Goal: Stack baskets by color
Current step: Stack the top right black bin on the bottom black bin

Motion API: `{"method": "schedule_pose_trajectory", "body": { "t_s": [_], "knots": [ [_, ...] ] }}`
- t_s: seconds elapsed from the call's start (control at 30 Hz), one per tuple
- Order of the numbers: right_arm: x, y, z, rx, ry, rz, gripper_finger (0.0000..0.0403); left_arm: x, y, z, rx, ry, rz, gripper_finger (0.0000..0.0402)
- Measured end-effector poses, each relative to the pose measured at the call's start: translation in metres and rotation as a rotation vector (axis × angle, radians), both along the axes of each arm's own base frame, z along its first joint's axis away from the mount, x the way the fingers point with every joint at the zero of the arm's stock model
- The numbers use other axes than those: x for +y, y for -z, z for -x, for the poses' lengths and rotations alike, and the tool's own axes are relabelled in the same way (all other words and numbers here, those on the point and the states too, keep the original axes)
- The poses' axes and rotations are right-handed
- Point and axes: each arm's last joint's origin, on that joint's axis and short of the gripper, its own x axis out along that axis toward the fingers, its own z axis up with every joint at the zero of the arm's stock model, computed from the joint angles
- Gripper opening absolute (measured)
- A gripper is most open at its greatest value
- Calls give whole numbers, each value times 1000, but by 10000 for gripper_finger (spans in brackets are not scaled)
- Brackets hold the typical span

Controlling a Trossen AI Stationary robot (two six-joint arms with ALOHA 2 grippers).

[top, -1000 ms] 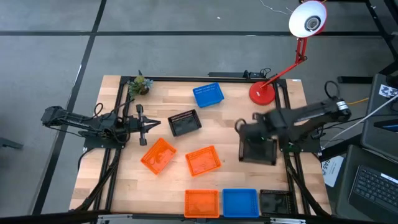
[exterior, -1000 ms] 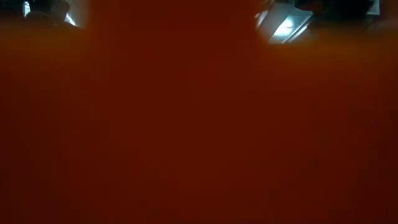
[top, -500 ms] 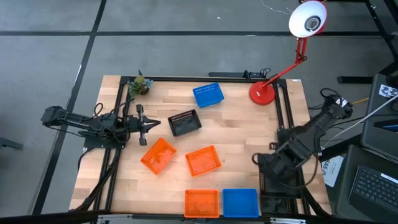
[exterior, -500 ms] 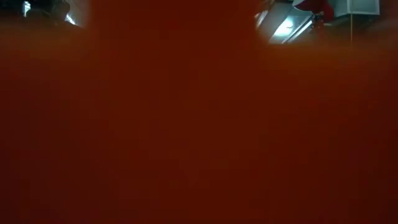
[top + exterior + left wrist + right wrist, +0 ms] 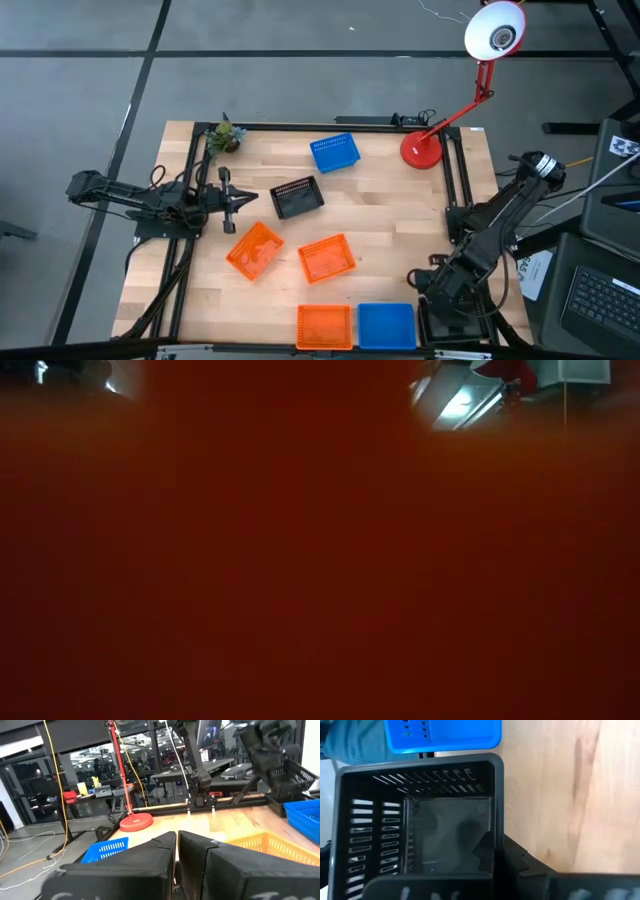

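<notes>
My right gripper point(image 5: 438, 292) is over the table's near right corner, shut on a black basket point(image 5: 420, 830) next to a blue basket point(image 5: 386, 325). An orange basket point(image 5: 325, 326) sits left of the blue one. Two more orange baskets point(image 5: 254, 250) point(image 5: 327, 258) lie mid-table. Another black basket point(image 5: 297, 197) and a blue one point(image 5: 335, 152) sit farther back. My left gripper point(image 5: 240, 200) waits at the left, shut, with nothing in it. My right gripper pinches one side wall of the black basket at its rim point(image 5: 495, 832), one finger inside the basket and one outside. The fingers come from above, slanting down. In the left wrist view the basket point(image 5: 287, 775) hangs open side up, above the blue basket's rim.
A red desk lamp point(image 5: 422, 148) stands at the far right corner and a small potted plant point(image 5: 224, 135) at the far left. An orange surface fills the low view point(image 5: 320, 560). Bare wood shows between the mid-table baskets and the right arm.
My right gripper has swung from the table's right middle toward the near right corner, sinking and tipping further downward. It stays shut on the black basket, which has travelled with it to beside the near blue basket.
</notes>
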Motion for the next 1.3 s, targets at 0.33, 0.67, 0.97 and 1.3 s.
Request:
{"method": "schedule_pose_trajectory", "body": {
  "t_s": [0.33,0.67,0.97,1.3],
  "knots": [
    [5,9,-4,-43,9,-45,2,0,-1,0,-14,-1,-6,14],
    [5,12,-1,32,100,-31,54,0,-1,0,-14,-2,-6,14],
    [5,11,0,108,132,-66,56,0,-1,0,-13,-2,-6,14],
    [9,11,2,101,64,-92,57,0,-1,0,-13,-2,-6,14]
  ]
}}
